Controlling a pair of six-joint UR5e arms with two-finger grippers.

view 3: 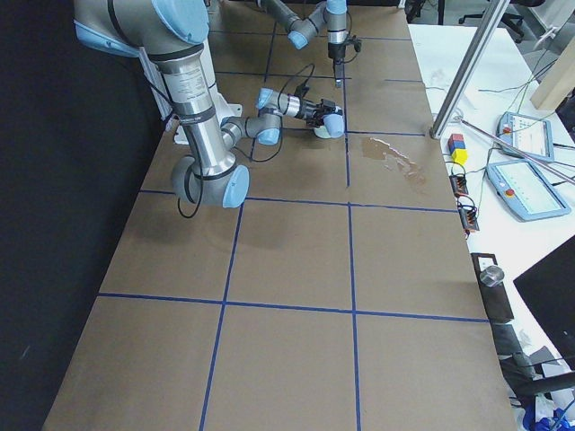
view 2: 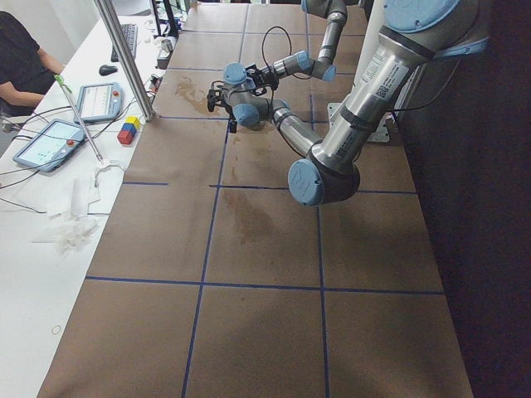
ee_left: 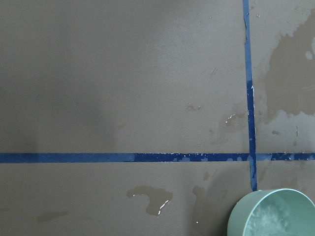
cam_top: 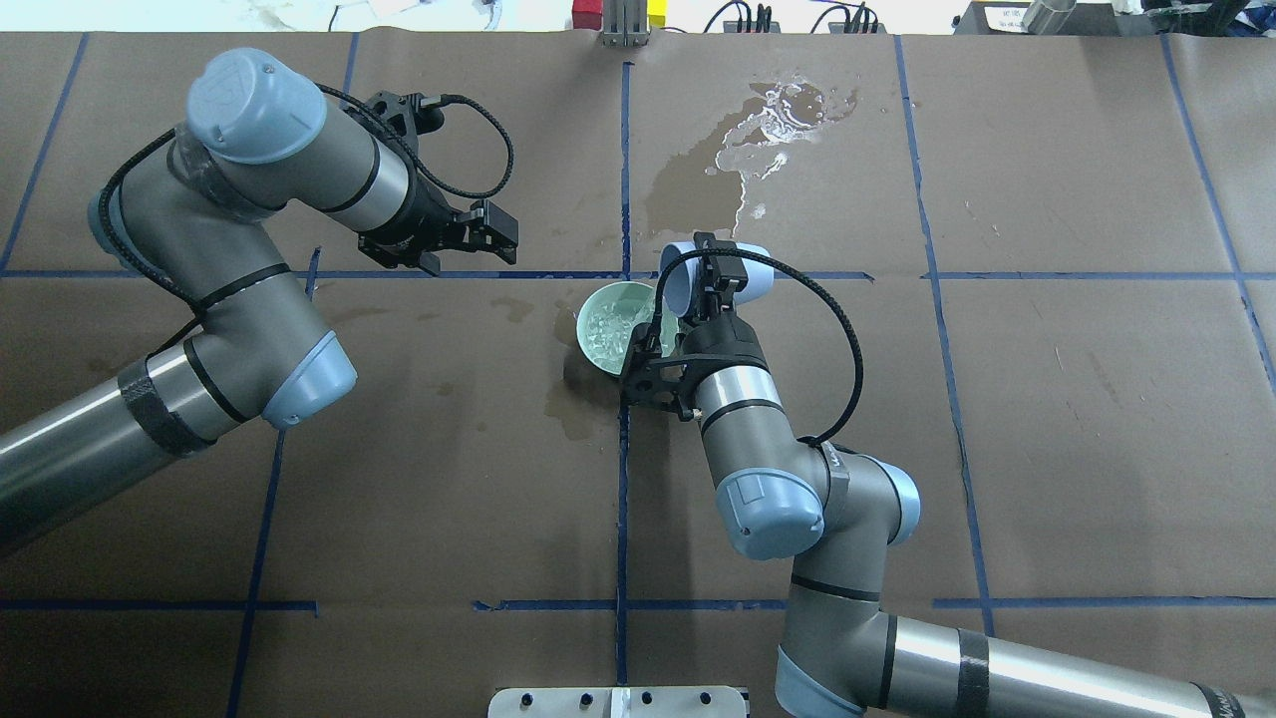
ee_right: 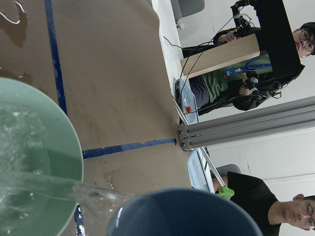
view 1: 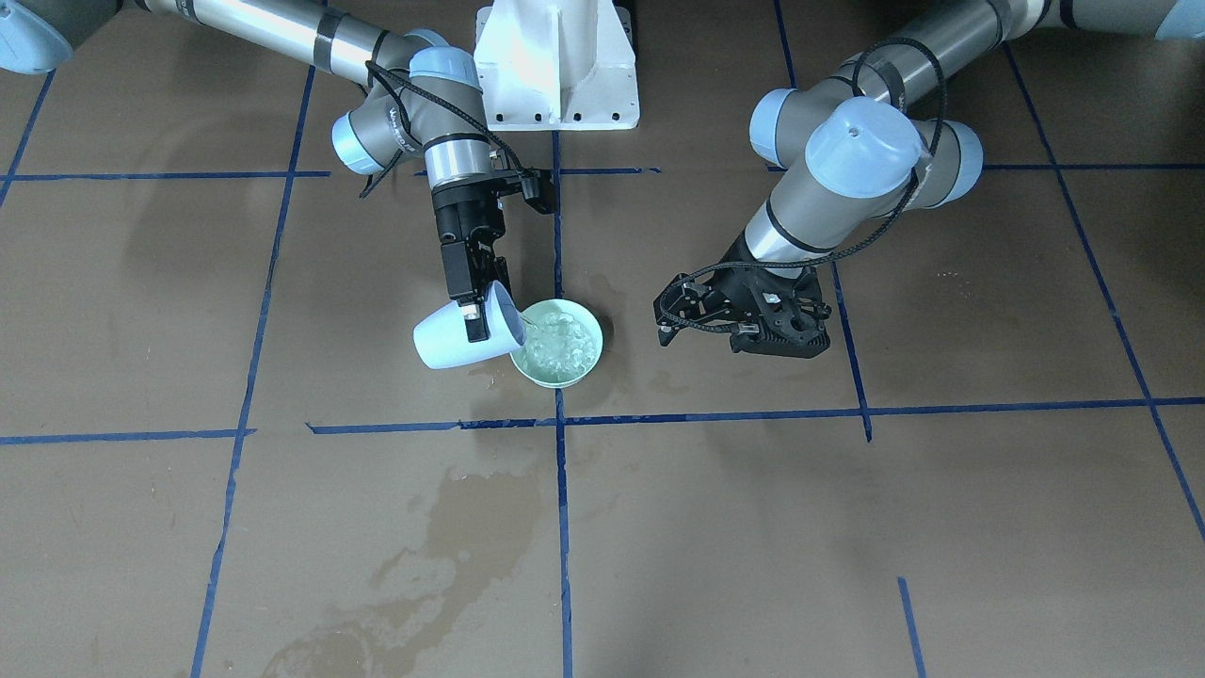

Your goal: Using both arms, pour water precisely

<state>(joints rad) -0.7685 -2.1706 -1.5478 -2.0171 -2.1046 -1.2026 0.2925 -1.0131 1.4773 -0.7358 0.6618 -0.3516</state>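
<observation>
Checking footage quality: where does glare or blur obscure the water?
Overhead exterior: white glare on the spilled puddle. Right wrist-mounted: the cup looks soft, near the lens; the water stream is readable. Exterior front-facing: sparkle inside the bowl.

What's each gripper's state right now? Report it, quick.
Left gripper: looks open, holding nothing.
Right gripper: closed on the pale blue cup, tilted over the green bowl.

Our right arm [cam_top: 760,449] reaches to mid-desk, wrist rolled sideways, the right gripper [view 1: 476,318] clamped on a tipped pale blue cup [view 1: 450,343]. Our left arm [cam_top: 229,299] folds at the elbow, the left gripper [cam_top: 503,236] hovering with jaws apart.
</observation>
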